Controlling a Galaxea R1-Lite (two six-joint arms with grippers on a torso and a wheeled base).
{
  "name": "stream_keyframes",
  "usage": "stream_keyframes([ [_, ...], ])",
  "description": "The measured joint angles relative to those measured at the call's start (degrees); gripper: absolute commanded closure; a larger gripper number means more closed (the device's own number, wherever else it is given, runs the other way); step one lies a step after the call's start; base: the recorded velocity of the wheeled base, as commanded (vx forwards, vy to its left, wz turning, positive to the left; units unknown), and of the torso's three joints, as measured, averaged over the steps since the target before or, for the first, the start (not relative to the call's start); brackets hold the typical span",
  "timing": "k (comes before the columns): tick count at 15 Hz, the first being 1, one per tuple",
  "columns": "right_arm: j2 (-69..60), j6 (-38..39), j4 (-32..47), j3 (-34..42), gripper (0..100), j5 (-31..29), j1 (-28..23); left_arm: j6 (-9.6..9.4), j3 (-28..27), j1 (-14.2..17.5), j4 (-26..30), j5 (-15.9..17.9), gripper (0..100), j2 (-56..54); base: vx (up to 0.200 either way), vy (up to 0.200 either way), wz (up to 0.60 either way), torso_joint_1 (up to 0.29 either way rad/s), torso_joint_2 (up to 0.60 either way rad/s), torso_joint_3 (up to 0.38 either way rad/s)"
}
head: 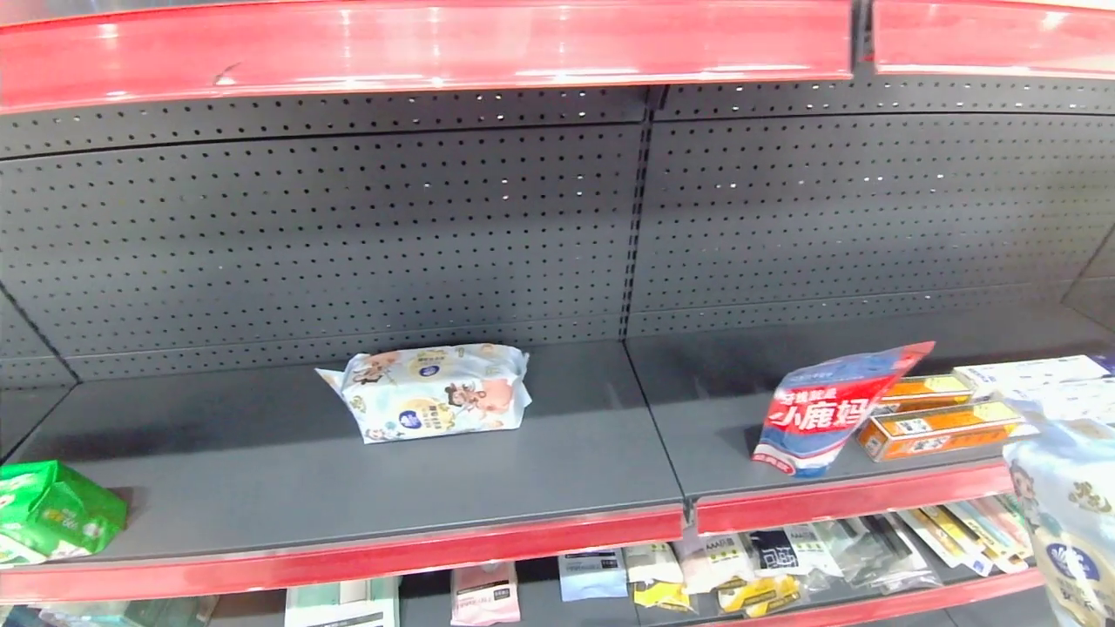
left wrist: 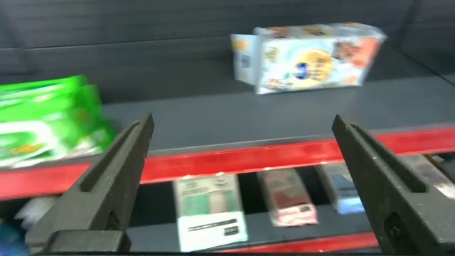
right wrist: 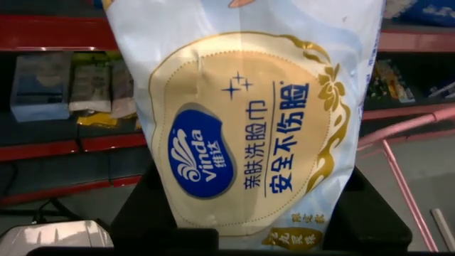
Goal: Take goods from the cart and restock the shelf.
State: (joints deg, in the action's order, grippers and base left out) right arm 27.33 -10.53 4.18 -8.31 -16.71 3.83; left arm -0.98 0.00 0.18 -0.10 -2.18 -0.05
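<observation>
The right gripper (right wrist: 263, 217) has its jaws closed on the lower part of a soft tissue pack (right wrist: 249, 121), which hangs off the shelf's (head: 348, 470) right front corner, outside the red front edge (head: 348, 544) and not yet over the board. The left gripper (left wrist: 242, 124) hovers before the left half of that edge with its jaws spread wide and nothing between them.

The main risk is probably the grip itself. The tissue pack is limp and is held by one end, so it may sag, swing or slide out as it travels in. The right end of the shelf is crowded: a red-and-blue pouch (head: 827, 409) leans against orange boxes (head: 941, 427) close to the front edge, and a brush from the tissue pack could tip the pouch off. The open board lies in the middle, beside a matching pack (head: 435, 392) that sits near the back wall. Getting there means lifting over the red front edge, and a low approach could catch on it. The green pack (head: 52, 514) sits at the left front corner, near the left gripper, and a careless sweep could push it over the lip.

How much of the tissue pack the pads grip is hidden by its own bulk. Its top is cut off in the right wrist view. Pink tubing (right wrist: 405, 171) below it may belong to the cart, but that is unclear.
</observation>
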Motion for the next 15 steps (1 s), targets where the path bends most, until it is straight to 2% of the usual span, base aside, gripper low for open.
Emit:
stream_keyframes([
  [4,-5.21,0.05,0.50,0.77,100,0.29,-0.11,-0.15,-0.11,0.00,0.02,0.05,0,0.05,0.000,0.000,0.00,0.000,0.00,0.000],
  [5,-6.91,0.06,0.50,0.90,100,0.40,-0.15,-1.18,-0.10,-0.09,0.05,0.79,0,0.07,0.000,0.000,0.00,0.000,0.00,0.000],
  [6,-8.46,0.09,0.52,1.12,100,0.62,0.00,-3.25,-0.13,0.02,0.02,3.24,0,0.12,0.000,0.000,0.00,0.000,0.00,0.000],
  [7,-10.14,0.11,0.46,1.23,100,0.82,0.07,-4.17,-0.16,-0.05,0.02,4.41,0,0.32,0.000,0.000,0.00,0.000,0.00,0.000],
  [9,-13.71,0.11,0.46,1.45,100,0.82,0.33,-4.49,-0.24,-0.32,0.05,4.47,0,0.82,0.000,0.000,0.00,0.000,0.00,0.000],
  [11,-16.75,0.16,0.49,1.45,100,-0.52,-0.02,-4.35,-0.27,-0.09,0.02,4.45,0,1.17,0.000,0.000,0.00,0.000,0.00,0.000],
  [13,-18.43,0.52,0.38,0.38,100,-1.62,-0.72,-3.40,-1.15,-0.05,0.05,4.52,0,2.00,0.000,0.000,0.00,0.000,0.00,0.000],
  [15,-19.70,1.89,0.39,0.20,100,-1.18,-0.09,-0.11,-5.42,-0.02,-0.33,4.50,0,5.47,0.000,0.000,0.00,0.000,0.00,0.000],
])
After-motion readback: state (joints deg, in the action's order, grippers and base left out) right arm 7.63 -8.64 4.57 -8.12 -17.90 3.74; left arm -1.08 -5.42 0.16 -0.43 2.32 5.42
